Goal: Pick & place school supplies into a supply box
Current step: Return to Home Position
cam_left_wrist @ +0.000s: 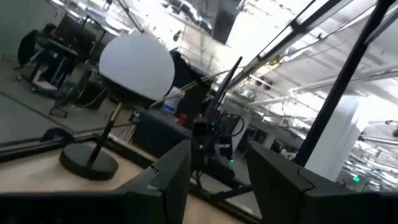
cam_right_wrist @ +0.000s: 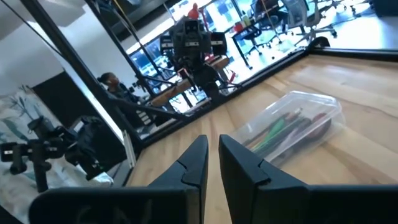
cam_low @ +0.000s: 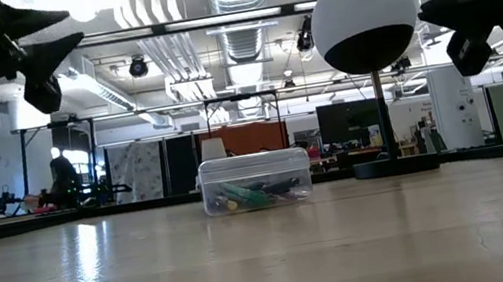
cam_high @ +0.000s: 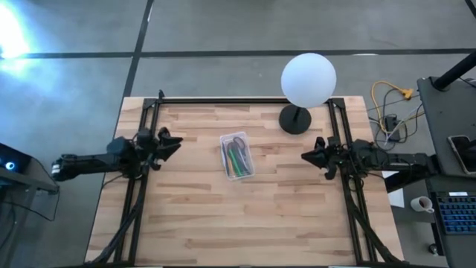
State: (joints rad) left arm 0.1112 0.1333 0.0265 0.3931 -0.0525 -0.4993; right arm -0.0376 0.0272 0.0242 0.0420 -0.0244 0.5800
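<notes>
a small transparent rectangular plastic supply box (cam_high: 230,138) is seen near the middle of the light wooden table (cam_high: 223,223), set at a slight slant, with its clear lid closed. inside it a bundle of thin pens and pencils (cam_high: 237,158) is packed lengthwise; green, dark and reddish shafts can be made out, but they overlap, so no count can be given but a pair of scissors can be picked out. in the low view the box (cam_low: 252,164) is shown side-on, and the pens (cam_low: 255,197) are blurred through its wall. in the right wrist view the box (cam_right_wrist: 336,115) is seen whole, the contents (cam_right_wrist: 280,132) softened by the lid.

the left gripper (cam_high: 172,143) is held above the table's left edge, well apart from the box. its fingers are partly open with nothing between them, as shown in its wrist view (cam_left_wrist: 217,149). in the low view it (cam_low: 52,66) is partly cut off at the frame's upper corner.

the right gripper (cam_high: 309,156) is held over the right edge, also well apart from the box. its fingers are drawn almost together, with only a slim gap and nothing grasped (cam_right_wrist: 211,140). in the low view it (cam_low: 456,27) is likewise cropped.

a white globe lamp on a black round base (cam_high: 308,80) is stood at the far right of the table; its base is partly covered by the globe from above.
</notes>
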